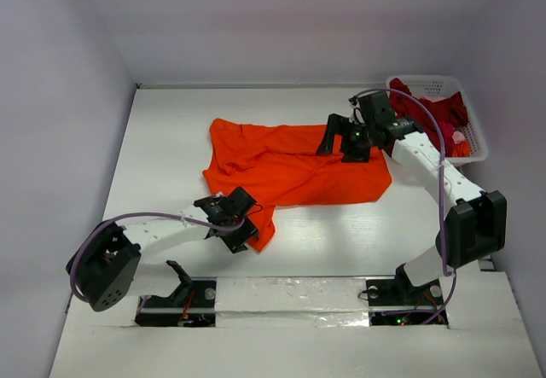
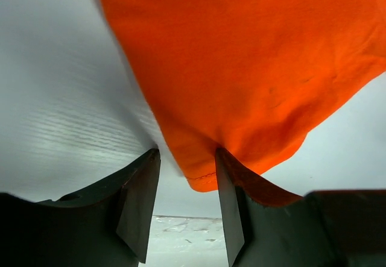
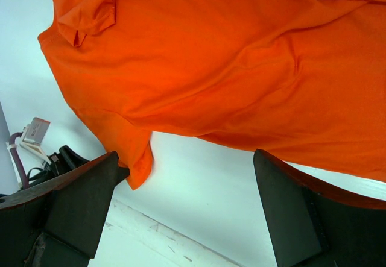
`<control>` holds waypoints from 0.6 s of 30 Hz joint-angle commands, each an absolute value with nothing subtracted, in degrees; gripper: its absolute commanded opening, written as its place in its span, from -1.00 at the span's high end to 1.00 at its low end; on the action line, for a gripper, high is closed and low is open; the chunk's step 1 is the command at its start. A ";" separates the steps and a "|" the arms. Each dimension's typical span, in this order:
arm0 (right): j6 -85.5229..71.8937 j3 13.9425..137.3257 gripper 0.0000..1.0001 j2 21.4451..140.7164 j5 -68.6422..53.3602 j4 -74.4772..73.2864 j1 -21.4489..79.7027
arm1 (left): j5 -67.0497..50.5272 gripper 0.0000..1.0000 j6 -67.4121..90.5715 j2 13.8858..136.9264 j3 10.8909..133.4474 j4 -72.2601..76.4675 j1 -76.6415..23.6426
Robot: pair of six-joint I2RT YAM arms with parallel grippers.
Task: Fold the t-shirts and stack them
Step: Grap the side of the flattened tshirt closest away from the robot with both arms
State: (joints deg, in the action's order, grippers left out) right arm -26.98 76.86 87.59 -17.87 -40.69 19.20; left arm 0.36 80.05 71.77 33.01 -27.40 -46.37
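Observation:
The bright orange t-shirt (image 1: 290,169) lies spread and rumpled on the white table, and it fills the left wrist view (image 2: 253,68) and the right wrist view (image 3: 229,68). My left gripper (image 1: 243,224) is at the shirt's near corner. Its jaws stand partly apart around the hemmed corner (image 2: 202,179), which rests against the right finger (image 2: 229,219). My right gripper (image 1: 341,143) hovers over the shirt's far right part, wide open (image 3: 187,155) with nothing between its fingers. A dark crimson t-shirt (image 1: 435,109) is bunched up in the basket.
The white latticed basket (image 1: 426,81) stands at the back right corner, close behind the right arm. Walls close in the table on the left, back and right. A taped strip (image 1: 290,297) runs along the near edge between the arm bases.

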 commanded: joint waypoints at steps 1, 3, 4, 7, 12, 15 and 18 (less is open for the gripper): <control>-26.46 76.82 -0.97 84.99 -18.63 -39.55 19.51 | 3.34 0.21 79.63 74.53 32.52 -28.13 -46.14; -26.54 76.73 -0.97 84.90 -18.63 -39.55 19.51 | 3.52 0.22 79.54 75.14 32.52 -27.69 -46.14; -26.54 76.64 -0.97 84.90 -18.72 -39.46 19.51 | 3.60 0.23 79.63 75.32 32.52 -27.51 -46.14; -26.63 76.64 -0.97 84.90 -18.72 -39.38 19.51 | 3.60 0.38 79.54 76.11 32.61 -27.16 -46.14; -26.63 76.82 -0.96 85.17 -18.55 -39.38 19.51 | 3.60 0.58 79.54 76.03 33.31 -28.39 -46.14; -26.63 76.47 -0.96 85.08 -17.84 -39.38 19.51 | 3.87 0.60 79.45 74.89 34.88 -29.97 -46.14; -26.80 75.50 -0.89 85.25 -15.65 -39.55 19.51 | 4.57 0.62 79.63 73.22 37.08 -32.43 -46.14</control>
State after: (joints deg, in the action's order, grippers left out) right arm -26.96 76.64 87.00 -17.39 -40.56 19.20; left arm 1.02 79.94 74.39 34.68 -26.59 -46.37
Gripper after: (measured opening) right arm 0.956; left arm 0.194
